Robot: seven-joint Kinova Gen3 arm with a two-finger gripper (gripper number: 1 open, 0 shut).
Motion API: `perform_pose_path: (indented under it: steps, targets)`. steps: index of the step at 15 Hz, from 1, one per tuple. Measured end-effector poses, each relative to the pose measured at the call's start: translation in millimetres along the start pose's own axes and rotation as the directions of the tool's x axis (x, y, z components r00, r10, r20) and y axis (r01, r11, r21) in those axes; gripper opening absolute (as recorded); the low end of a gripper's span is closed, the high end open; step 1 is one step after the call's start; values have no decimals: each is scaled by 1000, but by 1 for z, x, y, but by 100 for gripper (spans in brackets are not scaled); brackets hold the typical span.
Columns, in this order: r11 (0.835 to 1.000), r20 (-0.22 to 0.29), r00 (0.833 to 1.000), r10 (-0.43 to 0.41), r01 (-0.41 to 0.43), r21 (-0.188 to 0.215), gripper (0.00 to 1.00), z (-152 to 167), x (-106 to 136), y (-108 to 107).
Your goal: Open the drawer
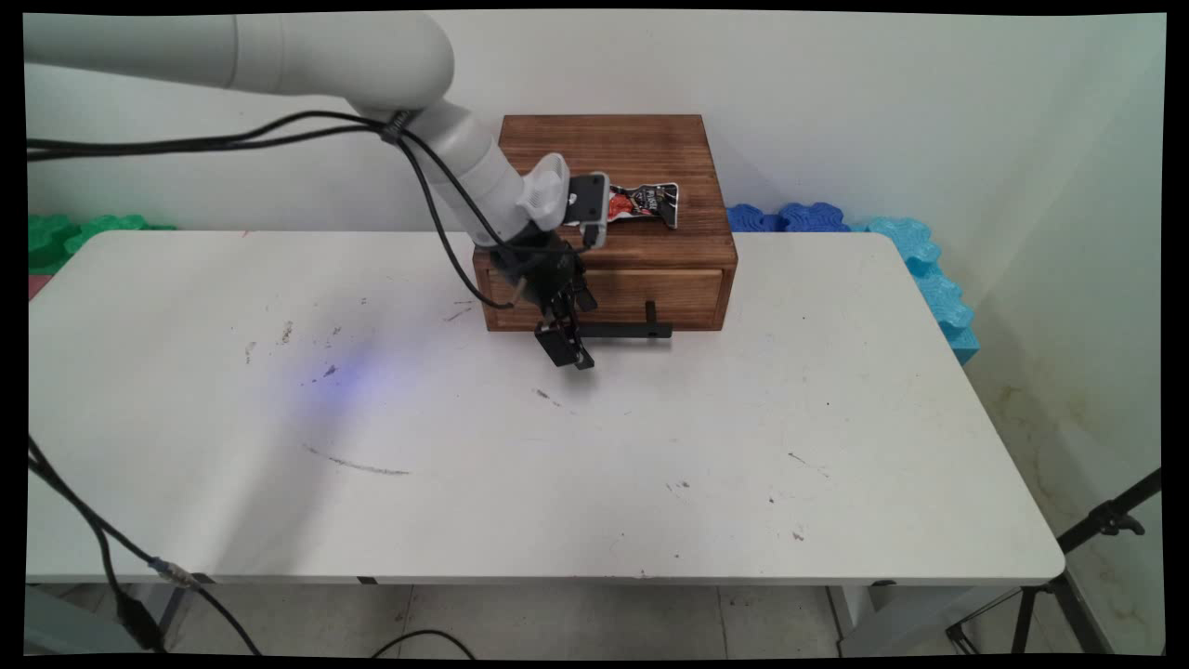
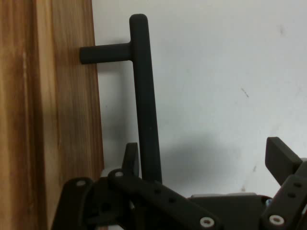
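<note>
Green foam pieces (image 1: pixel 79 234) lie at the far left edge, against the wall. White surface (image 1: pixel 520 465), scuffed and marked. The arm slants down from upper left, with black cables (image 1: pixel 437 209) hanging off it. The hand (image 1: pixel 565 348) sits low in front of a wooden drawer box (image 1: pixel 641 153), its fingers (image 2: pixel 280 160) spread apart and holding nothing. The hand view shows the black drawer handle (image 2: pixel 145 96) running between the fingers, near one (image 2: pixel 130 158) and well clear of the other; whether it touches that finger cannot be told. The drawer front (image 1: pixel 650 288) appears closed. On the box top lies a crumpled snack wrapper (image 1: pixel 641 203), behind the hand. Blue foam pieces (image 1: pixel 868 237) at right.
</note>
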Motion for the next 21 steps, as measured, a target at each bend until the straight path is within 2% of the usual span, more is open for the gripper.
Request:
perform_pose_path:
  steps: [13,21]
  targets:
    - [1000,3,1000,9,-10,27,100,48,4,2]
    - [1000,6,1000,5,-6,10,100,53,5,21]
